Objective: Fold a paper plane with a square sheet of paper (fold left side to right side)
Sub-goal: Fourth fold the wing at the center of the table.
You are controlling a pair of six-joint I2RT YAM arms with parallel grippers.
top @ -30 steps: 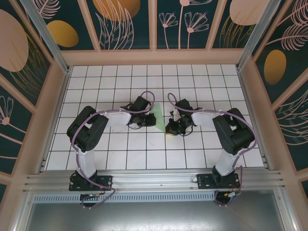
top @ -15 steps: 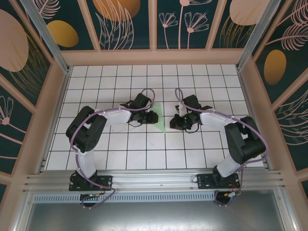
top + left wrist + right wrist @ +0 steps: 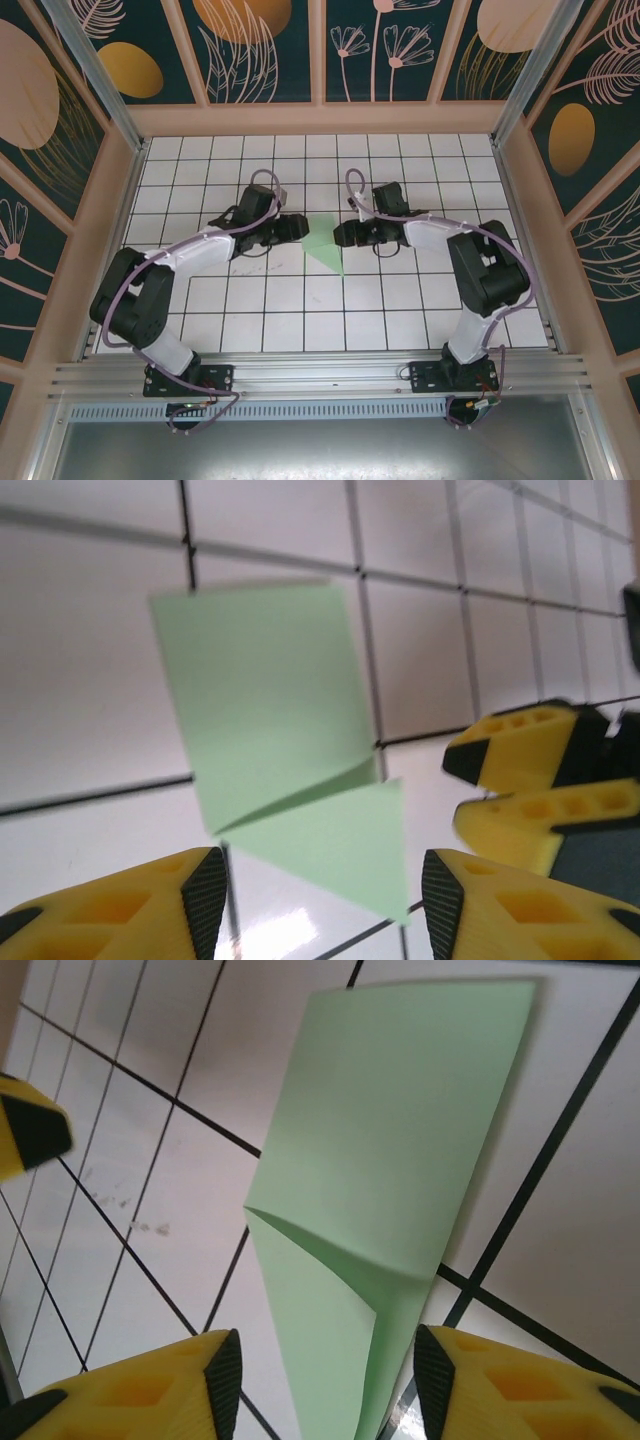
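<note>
1. Top external view: nearest on the white-tiled desk (image 3: 300, 320) is the pointed end of the green sheet of paper (image 3: 326, 252). The sheet is broad, with a triangular flap at its near end, and its tip aims at the near edge and slightly right.
2. Its long axis runs near to far, leaning a little left as it recedes, with the broad end at mid-desk.
3. The left tool (image 3: 296, 227) sits just beside that broad end on one side and the right tool (image 3: 342, 233) just beside it on the other. They face each other across the paper.
4. Left wrist view: the left tool (image 3: 322, 900) has its fingers (image 3: 205, 895) spread apart and grips nothing. The paper (image 3: 270, 700) lies flat on the tiles, with a triangular flap folded over along a slanted crease. The flap's corner shows between the fingertips.
5. At the right of this view are the yellow fingers of the right tool (image 3: 530, 790), just beside the paper.
6. Right wrist view: the right tool (image 3: 328, 1380) is likewise parted and holds nothing. The paper's (image 3: 400, 1130) narrow end runs between its fingers (image 3: 432, 1375), and the broad end lies farther off.
</note>
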